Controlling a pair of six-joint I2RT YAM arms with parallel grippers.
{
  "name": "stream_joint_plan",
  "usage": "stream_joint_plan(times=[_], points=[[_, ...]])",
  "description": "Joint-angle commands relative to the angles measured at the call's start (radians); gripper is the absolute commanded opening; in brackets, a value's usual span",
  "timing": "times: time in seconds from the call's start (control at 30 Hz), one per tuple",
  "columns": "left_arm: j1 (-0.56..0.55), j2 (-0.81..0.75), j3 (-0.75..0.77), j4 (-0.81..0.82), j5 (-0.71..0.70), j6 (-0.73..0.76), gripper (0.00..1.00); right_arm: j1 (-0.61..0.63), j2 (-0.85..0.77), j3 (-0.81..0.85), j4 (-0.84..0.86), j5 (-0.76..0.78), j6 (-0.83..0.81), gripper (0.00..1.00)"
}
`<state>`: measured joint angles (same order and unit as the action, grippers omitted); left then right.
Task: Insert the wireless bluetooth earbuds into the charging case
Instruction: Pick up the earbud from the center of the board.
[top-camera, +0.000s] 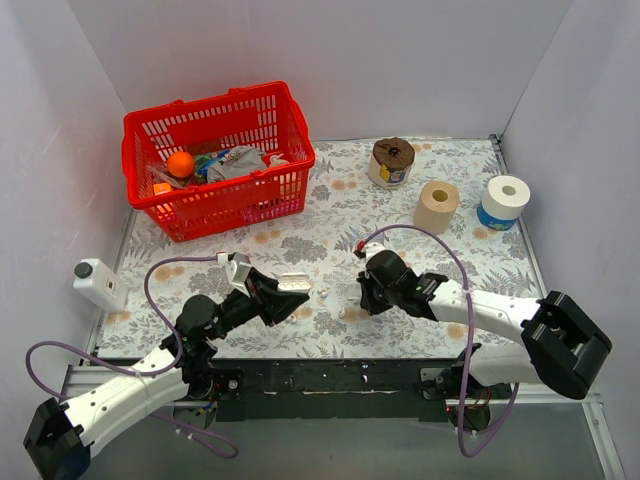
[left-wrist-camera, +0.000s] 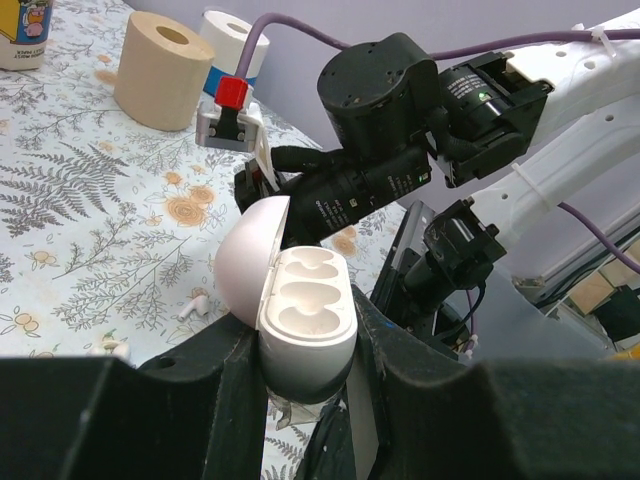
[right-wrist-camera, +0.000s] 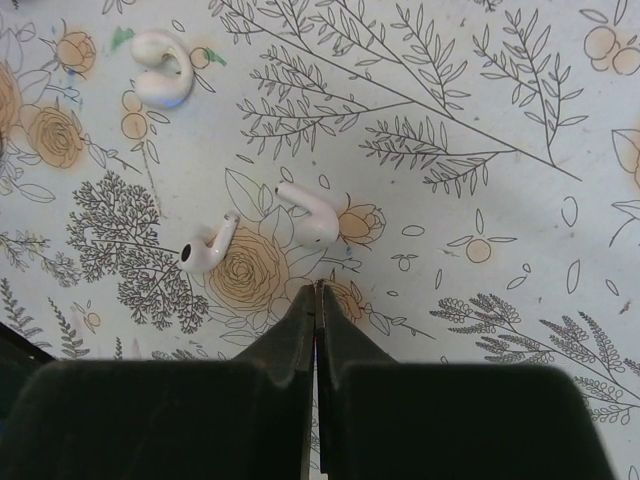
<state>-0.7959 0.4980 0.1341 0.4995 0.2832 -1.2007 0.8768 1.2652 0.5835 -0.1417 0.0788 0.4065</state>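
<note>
My left gripper (left-wrist-camera: 305, 345) is shut on the white charging case (left-wrist-camera: 308, 325) and holds it above the table. Its round lid (left-wrist-camera: 243, 265) is swung open and the moulded wells are empty. In the top view the case (top-camera: 293, 283) hangs left of centre. Two white earbuds lie on the floral cloth, one (right-wrist-camera: 312, 215) just beyond my right gripper's tips and one (right-wrist-camera: 208, 247) to its left. My right gripper (right-wrist-camera: 317, 285) is shut with nothing between its fingers, close over the cloth. One earbud (left-wrist-camera: 192, 305) also shows beside the case.
A small curled white piece (right-wrist-camera: 160, 80) lies farther out on the cloth. At the back left stands a red basket (top-camera: 215, 160) holding several items. Three rolls stand at the back right: brown (top-camera: 392, 160), beige (top-camera: 437, 205), white and blue (top-camera: 503, 200). A white device (top-camera: 97, 282) sits on the left edge.
</note>
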Motion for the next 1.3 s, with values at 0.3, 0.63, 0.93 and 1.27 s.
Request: stream_joint_plan(times=[0.3, 0.63, 0.93, 1.27], points=[[-0.006, 0.007, 0.038, -0.003, -0.006, 0.016, 0.0, 0.004, 0.12, -0.007, 0.079, 0.013, 0.005, 0.01], [-0.008, 0.011, 0.036, -0.003, -0.004, 0.021, 0.0, 0.004, 0.178, 0.045, 0.03, 0.099, -0.058, 0.01], [-0.008, 0.022, 0.042, 0.001, 0.001, 0.027, 0.0, 0.002, 0.237, 0.111, 0.016, 0.141, -0.147, 0.01], [-0.008, 0.019, 0.044, -0.001, 0.005, 0.027, 0.0, -0.002, 0.287, 0.174, 0.031, 0.111, -0.195, 0.01]])
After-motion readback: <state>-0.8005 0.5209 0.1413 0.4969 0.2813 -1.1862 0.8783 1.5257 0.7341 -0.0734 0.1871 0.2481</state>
